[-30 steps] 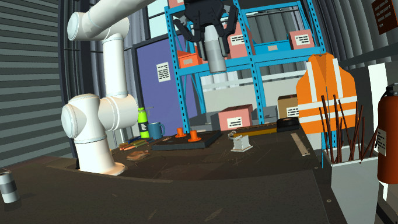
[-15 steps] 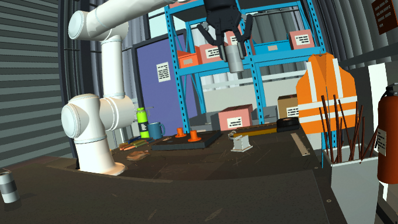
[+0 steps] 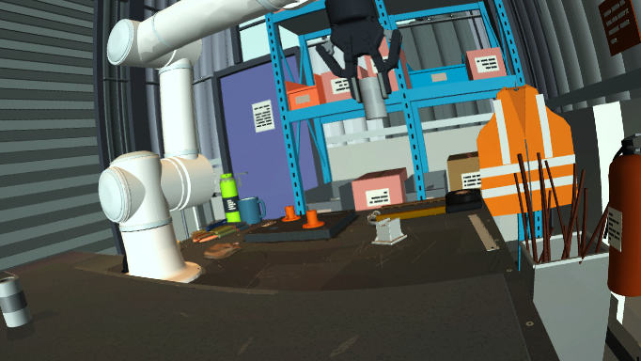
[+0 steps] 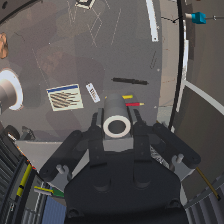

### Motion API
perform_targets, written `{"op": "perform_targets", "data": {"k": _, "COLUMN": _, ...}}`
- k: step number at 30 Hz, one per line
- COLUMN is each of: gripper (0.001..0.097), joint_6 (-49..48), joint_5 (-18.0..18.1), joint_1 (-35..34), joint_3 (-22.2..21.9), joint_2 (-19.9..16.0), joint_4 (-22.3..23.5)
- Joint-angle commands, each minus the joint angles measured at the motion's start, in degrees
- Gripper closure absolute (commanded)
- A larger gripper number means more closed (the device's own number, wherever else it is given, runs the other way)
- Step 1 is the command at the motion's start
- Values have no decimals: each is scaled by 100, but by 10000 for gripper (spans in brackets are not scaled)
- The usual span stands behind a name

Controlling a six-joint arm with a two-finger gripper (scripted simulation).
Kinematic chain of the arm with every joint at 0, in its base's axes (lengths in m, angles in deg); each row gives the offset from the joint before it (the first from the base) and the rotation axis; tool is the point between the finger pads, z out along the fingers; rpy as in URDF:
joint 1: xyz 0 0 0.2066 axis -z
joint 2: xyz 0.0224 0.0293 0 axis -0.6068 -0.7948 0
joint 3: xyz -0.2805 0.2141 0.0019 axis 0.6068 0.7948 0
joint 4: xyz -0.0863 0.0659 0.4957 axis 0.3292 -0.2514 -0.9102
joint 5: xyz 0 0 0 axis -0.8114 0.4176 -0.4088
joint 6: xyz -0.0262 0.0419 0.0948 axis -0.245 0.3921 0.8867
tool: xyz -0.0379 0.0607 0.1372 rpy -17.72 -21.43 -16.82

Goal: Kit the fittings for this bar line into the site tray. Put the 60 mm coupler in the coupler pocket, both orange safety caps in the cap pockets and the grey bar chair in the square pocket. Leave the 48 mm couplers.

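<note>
The gripper is high above the bench, in front of the blue rack. A grey coupler sleeve hangs upright in its closed fingers, its hollow end facing the wrist camera. Far below, the dark site tray lies on the bench with two orange safety caps standing on it. The grey bar chair stands on the bench to the right of the tray. Another grey coupler stands at the near left edge of the bench.
Behind the work stands a blue rack with boxes, and an orange vest hangs to its right. A green bottle and blue mug stand left of the tray. A white bin of rebar sits at the right bench edge.
</note>
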Motion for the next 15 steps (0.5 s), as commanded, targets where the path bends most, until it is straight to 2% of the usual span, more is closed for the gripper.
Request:
{"op": "perform_targets", "data": {"k": 1, "gripper": 901, "joint_6": 60, "joint_5": 0, "joint_1": -67, "joint_3": 35, "joint_2": 53, "joint_4": -2}}
{"op": "perform_targets", "data": {"k": 15, "gripper": 901, "joint_6": 1574, "joint_5": -13, "joint_1": -1584, "joint_3": 693, "joint_2": 723, "joint_4": -2}}
